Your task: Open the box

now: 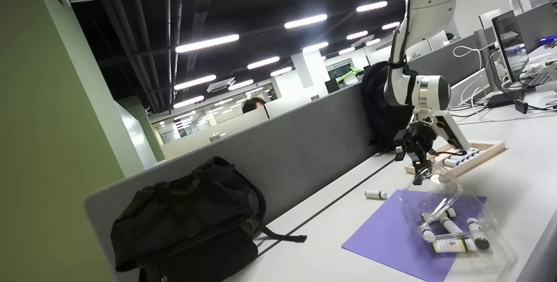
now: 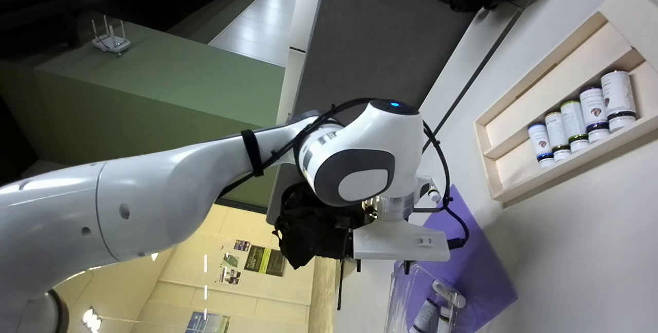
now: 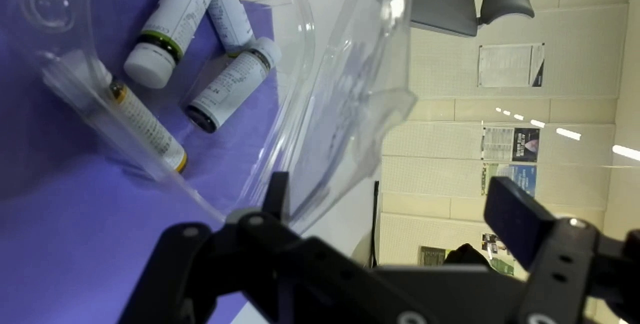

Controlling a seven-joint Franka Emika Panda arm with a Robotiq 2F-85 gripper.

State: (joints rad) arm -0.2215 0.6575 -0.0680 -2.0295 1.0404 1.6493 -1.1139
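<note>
The box that shows at my gripper is a clear plastic clamshell box (image 2: 397, 299) on a purple sheet, with several small bottles (image 3: 172, 24) in its base. Its clear lid (image 3: 345, 109) stands raised and tilted in the wrist view; the lid also shows in an exterior view (image 1: 454, 188). My gripper (image 3: 395, 196) is open, its fingers wide apart with nothing clamped between them. Its left finger in the wrist view is at the lid's lower edge by the base rim; I cannot tell whether it touches. The gripper also shows above the box in an exterior view (image 1: 421, 173).
A shallow wooden tray (image 2: 570, 163) holding a row of several bottles stands beside the purple sheet (image 1: 378, 238). A loose bottle (image 1: 375, 194) lies outside the sheet. A grey partition (image 1: 304, 160) and a black backpack (image 1: 191, 225) stand along the table edge.
</note>
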